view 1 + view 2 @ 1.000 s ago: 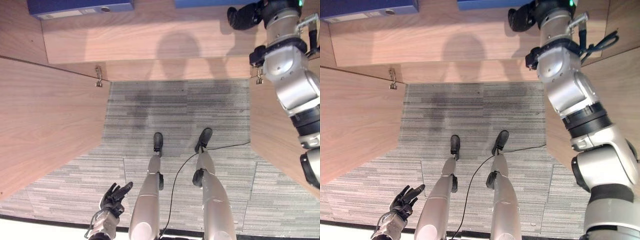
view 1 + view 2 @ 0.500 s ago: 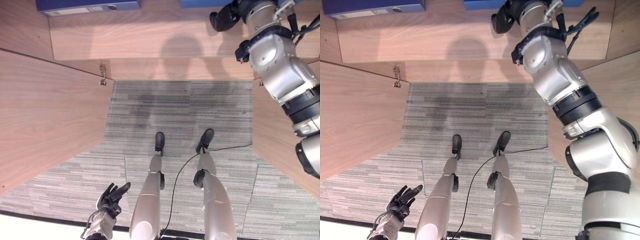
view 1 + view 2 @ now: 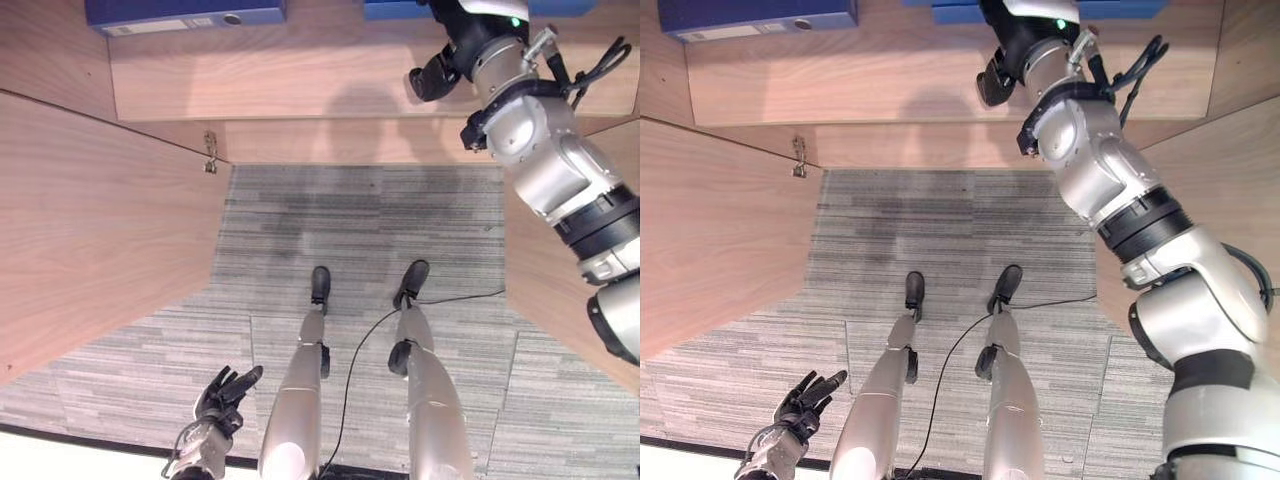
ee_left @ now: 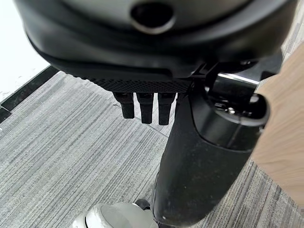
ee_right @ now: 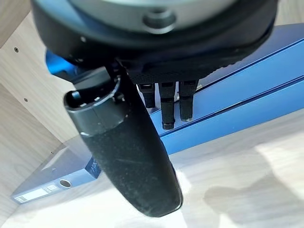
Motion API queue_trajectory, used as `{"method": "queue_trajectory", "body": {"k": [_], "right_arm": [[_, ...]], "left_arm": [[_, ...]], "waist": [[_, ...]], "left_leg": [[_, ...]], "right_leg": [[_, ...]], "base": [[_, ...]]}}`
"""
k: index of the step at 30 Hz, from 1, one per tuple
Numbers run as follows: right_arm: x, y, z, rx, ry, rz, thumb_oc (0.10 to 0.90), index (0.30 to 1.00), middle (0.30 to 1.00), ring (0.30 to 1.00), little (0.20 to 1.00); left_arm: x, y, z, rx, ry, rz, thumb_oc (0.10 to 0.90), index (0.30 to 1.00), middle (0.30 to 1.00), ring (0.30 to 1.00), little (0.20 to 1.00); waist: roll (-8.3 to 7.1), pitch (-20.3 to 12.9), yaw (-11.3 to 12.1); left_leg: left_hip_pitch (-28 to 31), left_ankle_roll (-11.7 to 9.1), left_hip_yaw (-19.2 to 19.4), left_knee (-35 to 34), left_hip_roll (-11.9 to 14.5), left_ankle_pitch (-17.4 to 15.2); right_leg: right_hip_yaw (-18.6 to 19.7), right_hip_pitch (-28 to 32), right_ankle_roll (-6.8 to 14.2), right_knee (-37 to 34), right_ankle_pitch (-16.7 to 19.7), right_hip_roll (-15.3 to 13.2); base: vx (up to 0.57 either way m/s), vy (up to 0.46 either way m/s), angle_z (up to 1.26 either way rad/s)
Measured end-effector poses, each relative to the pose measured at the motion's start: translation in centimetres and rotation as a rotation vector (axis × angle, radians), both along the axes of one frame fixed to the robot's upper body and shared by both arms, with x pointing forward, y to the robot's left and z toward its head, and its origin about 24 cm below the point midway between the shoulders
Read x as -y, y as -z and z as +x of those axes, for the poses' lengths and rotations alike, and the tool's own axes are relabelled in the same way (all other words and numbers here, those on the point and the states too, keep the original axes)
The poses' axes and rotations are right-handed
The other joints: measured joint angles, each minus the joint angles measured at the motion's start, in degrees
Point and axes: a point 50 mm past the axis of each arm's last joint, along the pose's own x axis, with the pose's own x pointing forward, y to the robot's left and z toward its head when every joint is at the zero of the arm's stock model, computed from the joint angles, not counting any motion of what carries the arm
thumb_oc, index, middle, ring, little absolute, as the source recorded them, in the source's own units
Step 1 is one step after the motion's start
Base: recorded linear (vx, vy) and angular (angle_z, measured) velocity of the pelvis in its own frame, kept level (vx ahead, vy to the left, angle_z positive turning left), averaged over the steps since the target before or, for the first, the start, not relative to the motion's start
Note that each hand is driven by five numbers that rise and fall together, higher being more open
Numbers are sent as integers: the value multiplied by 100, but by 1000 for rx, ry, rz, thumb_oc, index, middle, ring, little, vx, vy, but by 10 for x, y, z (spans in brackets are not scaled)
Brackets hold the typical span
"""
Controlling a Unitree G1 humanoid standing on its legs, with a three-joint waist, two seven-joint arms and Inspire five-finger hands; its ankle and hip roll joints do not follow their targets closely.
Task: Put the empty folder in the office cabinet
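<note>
Folder point(image 5: 247, 90) looks like it's already lying flat on the cabinet shelf point(image 3: 300, 80), up around 1 o'clock in your head views, so you're basically at the let-go-and-back-out stage. Your right hand point(image 3: 432, 75) sits just in front of the blue edge at about 12 to 1 o'clock, and in its wrist view the fingers point(image 5: 169, 107) hang straight down with the thumb sticking out, nothing gripped. They're right up against the folder's near edge, but I can't tell whether they actually touch it or hover just off it.

There's a second, darker blue binder point(image 3: 185, 12) flat on the same shelf at 11 o'clock, well apart from yours.

Next move, I'd say: give it a nudge deeper if the edge overhangs, then pull the arm straight back, minding the open cabinet door point(image 3: 90, 220) at 9 o'clock.

Your left hand point(image 3: 225, 392) is idle down at 7 o'clock over the carpet point(image 3: 360, 220), fingers loosely spread.
</note>
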Motion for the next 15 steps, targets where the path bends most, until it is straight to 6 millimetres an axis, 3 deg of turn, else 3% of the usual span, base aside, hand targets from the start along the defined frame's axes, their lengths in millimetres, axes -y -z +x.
{"method": "queue_trajectory", "body": {"k": [8, 15], "right_arm": [[26, 19, -15, 168, 65, 37, 800, 900, 900, 900, 900], [27, 37, -16, 157, 75, -25, 800, 900, 900, 900, 900]], "left_arm": [[-6, -2, -1, 1, -3, 29, 800, 900, 900, 900, 900], [-7, -2, -1, -5, 11, 45, 800, 900, 900, 900, 900]], "waist": [[32, -18, -49], [36, -21, -89]], "left_leg": [[129, 183, 145, 490, -161, -322], [1, 196, 204, 913, -163, -578]], "right_leg": [[206, 104, 82, 386, -144, -224], [275, 97, 88, 493, -185, -254]], "base": [[10, 34, -4], [3, 12, -2]]}}
